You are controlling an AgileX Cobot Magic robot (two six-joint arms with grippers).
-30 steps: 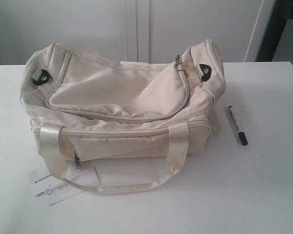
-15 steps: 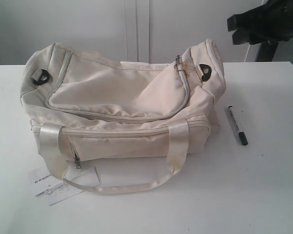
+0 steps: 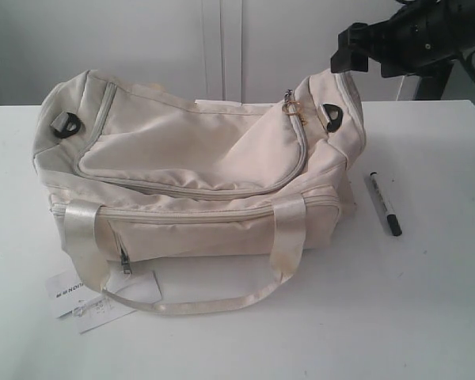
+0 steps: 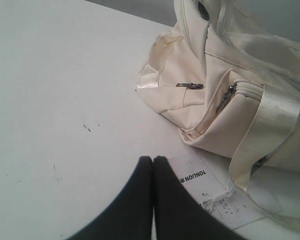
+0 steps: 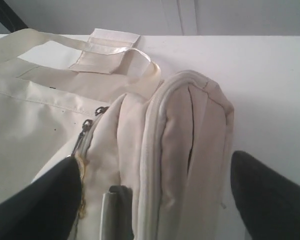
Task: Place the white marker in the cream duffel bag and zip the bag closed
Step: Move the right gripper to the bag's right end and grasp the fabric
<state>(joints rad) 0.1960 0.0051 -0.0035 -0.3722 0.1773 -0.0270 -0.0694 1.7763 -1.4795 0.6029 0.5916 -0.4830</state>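
Beside cream duffel bag (image 3: 190,158), white marker (image 3: 384,204); paper tag (image 3: 71,293) opposite

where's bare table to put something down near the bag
Widest bare patch: white table at front right, beside the large soft cream fabric duffel bag and in front of the slim white black-capped marker. Also the strip left of the bag. Crowded: front left, where the white paper tag and shiny strap handle lie.
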